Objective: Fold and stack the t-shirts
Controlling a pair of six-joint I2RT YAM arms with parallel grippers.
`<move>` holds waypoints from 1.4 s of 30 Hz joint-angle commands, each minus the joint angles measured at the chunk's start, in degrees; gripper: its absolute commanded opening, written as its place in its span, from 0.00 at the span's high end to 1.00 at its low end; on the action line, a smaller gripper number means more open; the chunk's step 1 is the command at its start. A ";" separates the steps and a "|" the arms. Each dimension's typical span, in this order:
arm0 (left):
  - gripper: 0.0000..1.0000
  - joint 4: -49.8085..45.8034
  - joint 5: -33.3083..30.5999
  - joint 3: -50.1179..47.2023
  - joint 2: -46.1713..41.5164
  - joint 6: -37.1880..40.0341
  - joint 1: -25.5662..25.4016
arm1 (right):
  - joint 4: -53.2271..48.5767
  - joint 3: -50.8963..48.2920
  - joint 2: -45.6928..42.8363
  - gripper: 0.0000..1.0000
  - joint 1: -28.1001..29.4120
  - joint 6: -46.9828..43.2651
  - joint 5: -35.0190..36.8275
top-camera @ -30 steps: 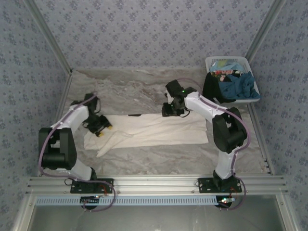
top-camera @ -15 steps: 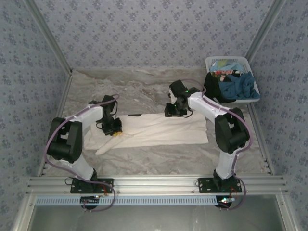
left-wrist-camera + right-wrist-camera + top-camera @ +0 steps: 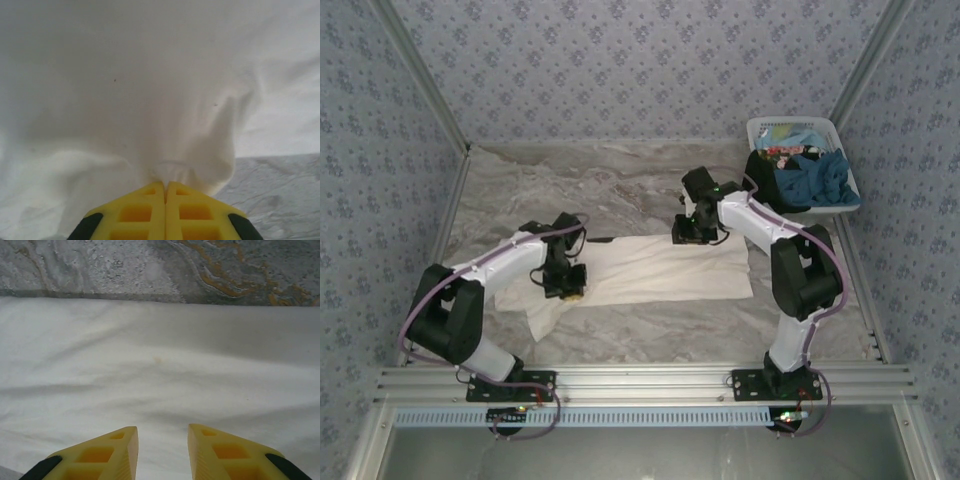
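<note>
1. Since a second ago the left gripper has slid inward from the off-white t-shirt's outer end and taken a pinch of cloth with it. The cloth is now doubled over there, with a loose flap trailing toward the arm bases. The right gripper only nudged a bit further along the far hem.
2. In the left wrist view, the left gripper has its yellow jaws pressed together on a little bunched ridge of the off-white t-shirt. Cloth fans out ahead of the tips, and marbled table shows off to one side of them.
3. In the right wrist view, the right gripper has its jaws apart with nothing between them. The off-white t-shirt lies flat under and ahead of the tips, and its hem and bare table are just beyond.
4. Hard to see: both sets of fingers are cut off by the bottom of their wrist views. From the top camera the wrists hide the fingertips.
5. There's a dark sliver at the far hem between the two grippers, and I can't tell what it is.
6. The basket sits well past the right gripper. A teal-blue shirt is heaped inside it and a black shirt hangs over its side. The rest of what's in there is too jumbled to make out.
</note>
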 commanded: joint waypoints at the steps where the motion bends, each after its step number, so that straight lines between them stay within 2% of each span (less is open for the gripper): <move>1: 0.83 -0.72 4.71 -1.95 -0.39 -2.69 -1.81 | -2.38 -0.84 -1.87 0.67 -0.47 0.14 0.94; 4: 0.71 -2.17 6.29 -1.18 -0.33 -0.95 -2.16 | -2.40 -1.31 -1.86 0.67 -0.49 -0.01 0.79; 7: 0.59 -5.52 2.59 0.32 -3.56 1.13 0.84 | -2.78 -1.37 -1.87 0.67 -0.53 -0.26 1.03; 10: 0.56 -8.46 -3.72 -0.16 -7.52 1.07 10.79 | -2.50 -1.35 -1.96 0.67 -0.50 -0.55 0.62; 11: 0.56 -8.44 -4.95 -0.80 -8.65 1.40 15.53 | -2.32 -1.32 -2.05 0.67 -0.54 -0.74 0.61; 14: 0.56 -4.78 -4.02 -3.53 -10.37 4.05 27.69 | -1.61 -1.29 -2.14 0.67 -0.42 -0.92 0.24; 17: 0.57 1.10 -0.29 -5.43 -9.21 6.61 34.30 | -1.59 -1.31 -2.16 0.67 -0.26 -0.92 -0.11; 22: 0.61 2.37 -1.04 -4.92 -2.99 8.72 36.18 | -2.38 -1.27 -2.73 0.67 -0.34 -0.83 -0.03; 29: 0.66 4.37 -3.13 -5.28 -0.98 8.47 36.16 | -2.12 -1.48 -2.85 0.66 -0.73 -0.50 -0.03; 32: 0.75 4.56 -2.45 -4.86 0.29 8.68 36.15 | -1.90 -1.33 -2.51 0.66 -0.69 -0.39 -0.03; 37: 0.93 3.24 -2.16 -4.42 -2.32 8.60 36.18 | -2.01 -0.68 -1.89 0.66 -0.76 -0.30 0.13; 40: 1.00 1.10 -2.33 -3.61 -4.16 8.23 36.16 | -2.12 -0.27 -1.45 0.66 -0.75 -0.30 0.14; 42: 1.00 -0.63 -2.58 -2.50 -5.41 7.79 36.22 | -2.12 -0.08 -1.26 0.66 -0.74 -0.30 0.13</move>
